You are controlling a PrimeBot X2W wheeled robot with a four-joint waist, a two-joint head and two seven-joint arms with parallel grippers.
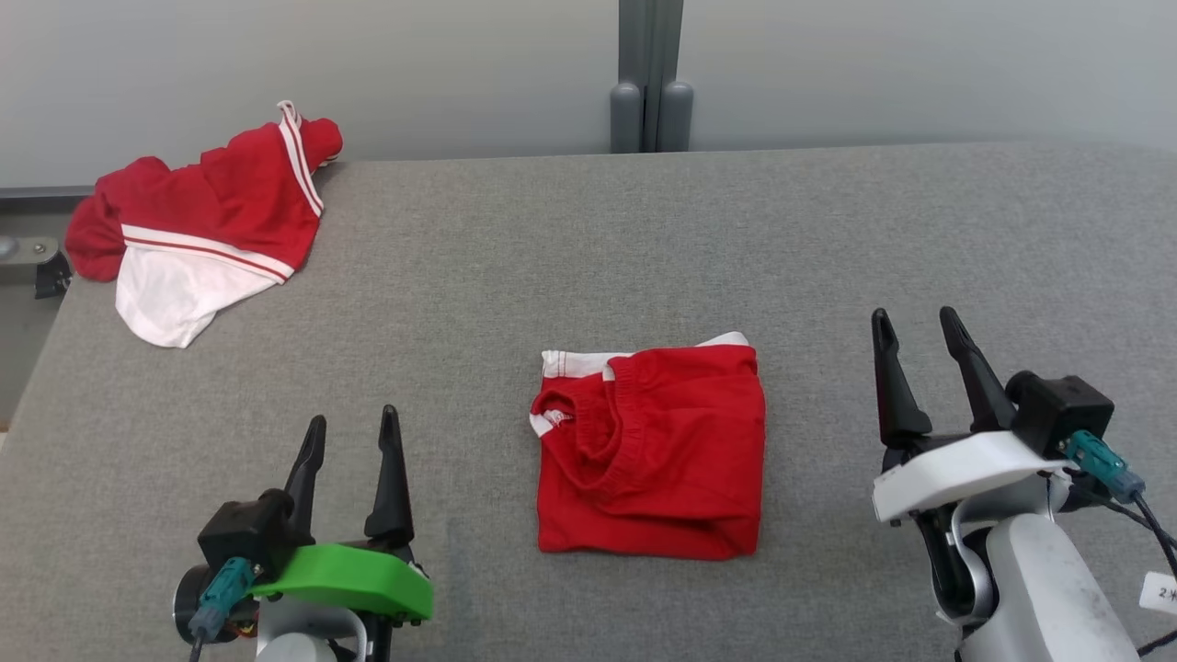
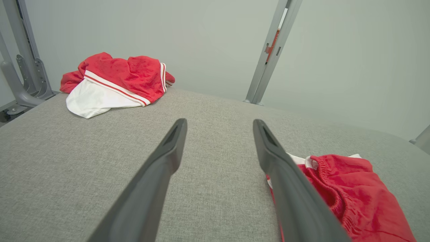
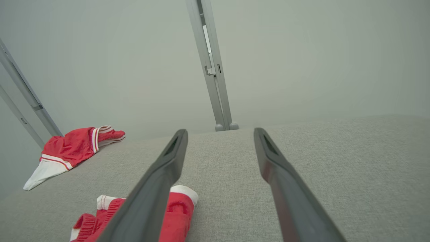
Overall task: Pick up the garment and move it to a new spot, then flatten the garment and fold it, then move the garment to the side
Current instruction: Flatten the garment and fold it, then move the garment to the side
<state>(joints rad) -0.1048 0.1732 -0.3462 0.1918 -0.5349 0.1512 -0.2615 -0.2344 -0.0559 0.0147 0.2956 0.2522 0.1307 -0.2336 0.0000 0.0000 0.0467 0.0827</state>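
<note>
Grey cloth table (image 1: 828,230), pale wall (image 1: 276,55) behind. Far left: crumpled red-white garment (image 1: 211,221). Near left: left gripper (image 1: 353,418), fingers spread, empty. Near centre: folded red garment (image 1: 662,460), near-square, lying between both grippers, apart from each; neither clearly nearer. Near right: right gripper (image 1: 915,317), spread, empty. Under-layers of fold hidden.

This is looking like a robotics lab test cell: a grey fabric-covered table (image 1: 644,230) is standing against plain pale wall panels (image 1: 276,55), with a grey metal frame post (image 1: 650,64) rising behind it.
</note>
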